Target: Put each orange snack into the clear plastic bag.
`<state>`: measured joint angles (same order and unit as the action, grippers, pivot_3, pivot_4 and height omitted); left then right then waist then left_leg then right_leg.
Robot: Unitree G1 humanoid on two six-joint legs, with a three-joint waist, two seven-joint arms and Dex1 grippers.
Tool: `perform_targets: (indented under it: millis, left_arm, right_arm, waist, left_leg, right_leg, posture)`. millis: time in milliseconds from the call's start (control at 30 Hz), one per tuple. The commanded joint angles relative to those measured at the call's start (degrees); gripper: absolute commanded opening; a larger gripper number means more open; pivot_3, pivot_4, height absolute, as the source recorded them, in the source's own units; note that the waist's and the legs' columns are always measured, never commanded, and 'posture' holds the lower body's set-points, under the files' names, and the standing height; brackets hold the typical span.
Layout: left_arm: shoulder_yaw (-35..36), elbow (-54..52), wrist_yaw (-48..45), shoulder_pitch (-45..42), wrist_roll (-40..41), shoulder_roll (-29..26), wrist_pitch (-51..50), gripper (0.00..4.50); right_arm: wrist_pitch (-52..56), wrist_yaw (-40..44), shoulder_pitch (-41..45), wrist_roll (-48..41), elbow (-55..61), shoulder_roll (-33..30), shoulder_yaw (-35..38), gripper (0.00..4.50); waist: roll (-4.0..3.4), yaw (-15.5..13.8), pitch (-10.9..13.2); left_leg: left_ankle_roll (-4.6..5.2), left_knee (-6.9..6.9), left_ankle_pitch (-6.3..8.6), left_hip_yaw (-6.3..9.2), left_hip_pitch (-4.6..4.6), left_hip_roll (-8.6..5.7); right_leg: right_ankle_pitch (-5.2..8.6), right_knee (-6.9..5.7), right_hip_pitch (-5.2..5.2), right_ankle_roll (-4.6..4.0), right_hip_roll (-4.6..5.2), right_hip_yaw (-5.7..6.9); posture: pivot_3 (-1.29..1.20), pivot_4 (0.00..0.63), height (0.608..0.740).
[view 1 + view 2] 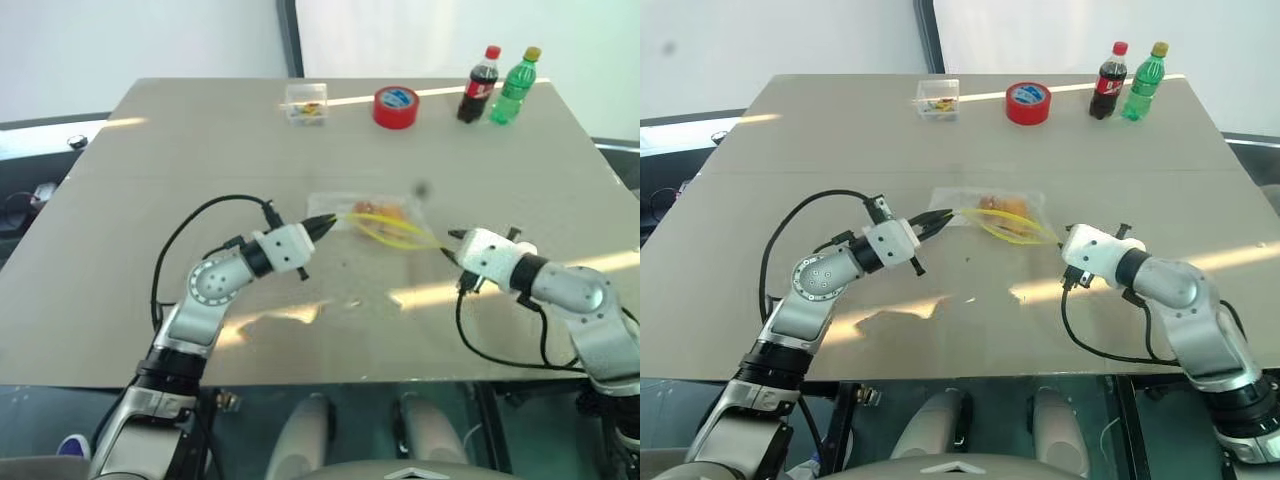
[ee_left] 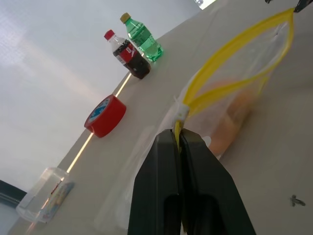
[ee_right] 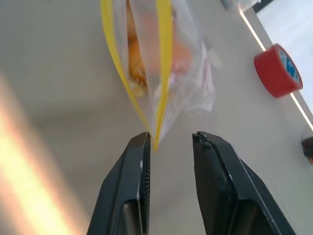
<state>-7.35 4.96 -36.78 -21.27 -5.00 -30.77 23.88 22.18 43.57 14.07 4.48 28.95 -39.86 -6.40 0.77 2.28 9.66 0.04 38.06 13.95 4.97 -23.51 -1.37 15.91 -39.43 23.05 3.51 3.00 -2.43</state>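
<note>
bag pinched at one end, snacks inside, mid-counter.

i read the left gripper (image 2: 179, 139) jaws as shut tight on the yellow strip at one end of the clear plastic bag (image 1: 372, 222). the right gripper (image 3: 170, 144) jaws stand partly apart, with the strip's other end in the gap, close against one finger; i cannot tell if it touches. the bag's mouth gapes as a yellow loop between the two grippers. the orange snacks (image 1: 1000, 208) lie inside the bag, which is near the middle of the counter (image 1: 150, 160). both arms reach inward, jaws pointing at each other. at the counter's far edge: a small clear box (image 1: 306, 103), a red tape roll (image 1: 396, 107), a cola bottle (image 1: 479, 85), a green bottle (image 1: 515, 86).
</note>
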Motion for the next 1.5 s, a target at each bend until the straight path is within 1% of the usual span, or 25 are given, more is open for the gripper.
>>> perform_targets:
  millis: [33, 167, 267, 300, 400, 433, 500, 600, 767, 867, 933, 1167, 1500]
  left_arm:
    - [-0.36, -1.95, 1.29, -0.46, -2.12, -0.38, 4.07, 0.00]
    - [-0.44, -1.63, 2.05, -0.26, -2.86, -0.05, 5.33, 0.00]
    - [-0.28, -1.92, 2.37, 0.16, -2.92, 0.00, 5.38, 0.00]
    - [-0.21, -2.07, 2.50, 0.37, -2.98, -0.06, 5.36, 0.00]
    - [-0.09, -2.80, 3.09, 0.96, -3.15, -0.12, 5.01, 0.00]
    - [-0.10, -2.97, 3.25, 1.09, -3.18, -0.10, 4.90, 0.00]
    - [-0.14, -3.18, 3.44, 1.29, -3.24, -0.06, 4.76, 0.00]
    - [-0.17, -3.49, 3.75, 1.53, -3.40, -0.04, 4.54, 0.00]
    - [-0.14, -3.90, 4.21, 1.65, -3.63, 0.05, 4.38, 0.00]
    - [-0.07, -4.07, 4.37, 1.75, -3.68, -0.02, 4.50, 0.00]
    - [0.00, -4.11, 4.46, 1.77, -3.78, -0.15, 4.57, 0.00]
    - [0.13, -4.77, 4.67, 2.12, -3.73, -0.40, 4.27, 0.00]
    - [-0.17, -5.02, 4.77, 2.12, -3.63, -0.37, 3.91, 0.00]
  right_arm:
    - [1.71, -0.34, 7.10, -0.76, 3.00, 4.31, -4.49, 1.45]
    - [-1.08, -1.40, 13.76, 3.39, -2.44, 8.81, -11.60, 1.45]
    - [-3.79, -1.37, 17.33, 4.89, -5.82, 11.12, -14.92, 0.64]
    - [-3.77, -1.33, 18.38, 4.71, -6.40, 12.06, -15.40, 0.19]
    - [-4.17, -0.64, 20.01, 4.31, -7.30, 13.61, -16.14, 0.19]
    - [-4.57, -0.44, 20.25, 4.49, -7.62, 13.78, -16.34, 0.39]
    - [-5.62, -0.52, 20.93, 5.06, -8.51, 14.05, -16.47, 1.03]
    - [-7.25, -0.68, 21.85, 6.17, -9.65, 14.09, -16.62, 2.41]
    - [-9.18, -0.54, 22.10, 7.61, -11.54, 14.50, -17.76, 2.41]
    - [-10.63, -1.03, 22.44, 8.79, -13.18, 15.04, -18.28, 1.64]
    - [-11.60, -0.99, 22.75, 9.62, -13.83, 15.16, -18.50, 0.86]
    - [-13.95, -0.58, 23.11, 11.76, -15.15, 15.98, -19.09, 0.86]
    - [-15.60, -0.26, 24.02, 11.94, -17.84, 15.98, -18.13, 0.86]
  waist:
    - [0.00, 0.18, 0.00]
    - [0.00, -0.10, 0.00]
    - [0.00, -0.36, 0.00]
    - [0.00, -0.55, 0.00]
    - [0.00, -0.46, 0.00]
    - [0.00, -0.31, 0.00]
    - [0.00, -0.25, 0.00]
    - [0.00, -0.27, 0.00]
    - [0.00, -0.24, 0.00]
    - [0.00, -0.22, 0.00]
    - [-0.01, -0.21, 0.00]
    - [-0.01, -0.19, 0.00]
    - [-0.01, -0.17, 0.00]
  left_leg:
    - [0.00, 0.00, 0.00, -0.01, 0.01, -0.01]
    - [-0.01, 0.03, 0.00, 0.04, 0.00, -0.01]
    - [0.00, 0.14, 0.00, 0.12, -0.10, -0.03]
    - [0.00, 0.15, 0.00, 0.12, -0.11, -0.03]
    - [-0.01, 0.17, 0.00, 0.16, -0.16, -0.04]
    - [-0.01, 0.16, 0.00, 0.16, -0.15, -0.04]
    - [-0.01, 0.15, 0.00, 0.17, -0.15, -0.03]
    - [-0.01, 0.16, 0.00, 0.16, -0.15, -0.04]
    - [-0.01, 0.15, 0.00, 0.16, -0.15, -0.05]
    - [-0.01, 0.16, 0.00, 0.15, -0.15, -0.05]
    - [-0.01, 0.16, 0.00, 0.15, -0.15, -0.05]
    - [-0.01, 0.15, 0.00, 0.14, -0.16, -0.06]
    - [-0.01, 0.15, 0.00, 0.14, -0.16, -0.06]
  right_leg:
    - [0.00, 0.00, 0.00, 0.00, -0.01, 0.00]
    - [0.00, 0.00, -0.01, 0.00, 0.00, 0.04]
    - [0.00, 0.01, 0.00, 0.00, 0.06, 0.12]
    - [0.00, 0.01, 0.01, 0.00, 0.06, 0.12]
    - [0.00, 0.03, 0.03, 0.00, 0.07, 0.15]
    - [0.00, 0.03, 0.03, 0.00, 0.05, 0.15]
    - [0.00, 0.03, 0.03, 0.00, 0.03, 0.16]
    - [0.00, 0.03, 0.03, 0.00, 0.04, 0.16]
    - [0.00, 0.03, 0.04, 0.00, 0.04, 0.16]
    - [0.00, 0.03, 0.04, 0.00, 0.04, 0.15]
    - [0.00, 0.03, 0.04, 0.00, 0.04, 0.15]
    - [0.00, 0.02, 0.08, 0.00, 0.04, 0.14]
    - [0.00, 0.01, 0.08, 0.00, 0.04, 0.14]
  posture:
    - [0.00, 0.150, 0.740]
    - [0.00, 0.150, 0.740]
    - [0.00, 0.150, 0.740]
    - [0.00, 0.150, 0.740]
    - [0.00, 0.150, 0.740]
    - [0.00, 0.150, 0.740]
    - [0.00, 0.150, 0.740]
    - [0.00, 0.150, 0.740]
    - [0.00, 0.150, 0.740]
    - [0.00, 0.150, 0.740]
    - [0.00, 0.150, 0.740]
    - [0.00, 0.150, 0.740]
    - [0.00, 0.150, 0.740]
